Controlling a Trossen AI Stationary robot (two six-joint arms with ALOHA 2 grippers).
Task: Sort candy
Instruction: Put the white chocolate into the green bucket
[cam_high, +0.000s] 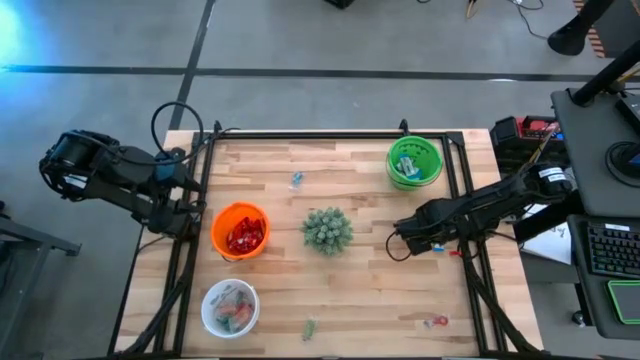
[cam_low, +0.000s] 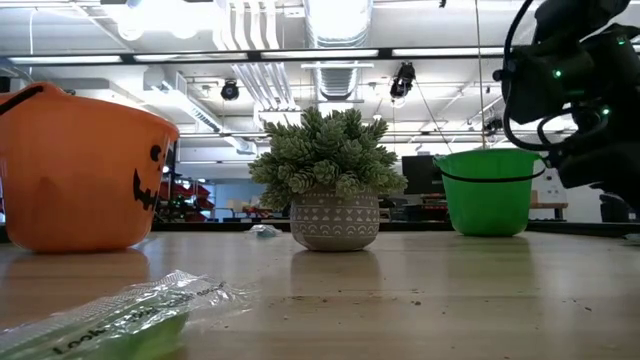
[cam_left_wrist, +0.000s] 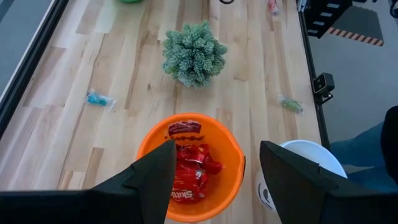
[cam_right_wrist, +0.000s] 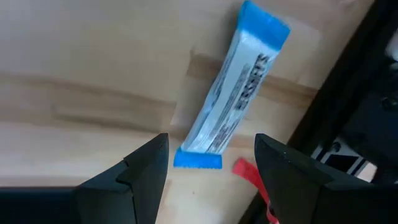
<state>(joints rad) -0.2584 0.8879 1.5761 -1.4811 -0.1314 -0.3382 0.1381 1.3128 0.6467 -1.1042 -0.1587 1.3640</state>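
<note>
My right gripper (cam_right_wrist: 211, 158) is open above a blue-and-white wrapped bar (cam_right_wrist: 231, 93) that lies flat on the wood near the table's right rail; the fingers stand on either side of one end of it without touching. A small red piece (cam_right_wrist: 245, 169) lies beside that end. My left gripper (cam_left_wrist: 214, 171) is open at the table's left side, hanging just left of the orange bowl (cam_high: 240, 232), which holds red packets (cam_left_wrist: 186, 171). Loose candy lies on the table: a blue piece (cam_high: 297, 180), a green piece (cam_high: 310, 328) and a red piece (cam_high: 437, 321).
A spiky green plant in a pot (cam_high: 327, 230) stands at mid-table. The green bowl (cam_high: 414, 161) near the far right holds blue-and-white candy; the white bowl (cam_high: 230, 307) near the near left holds mixed pieces. Black rails (cam_high: 465, 200) frame the wooden top.
</note>
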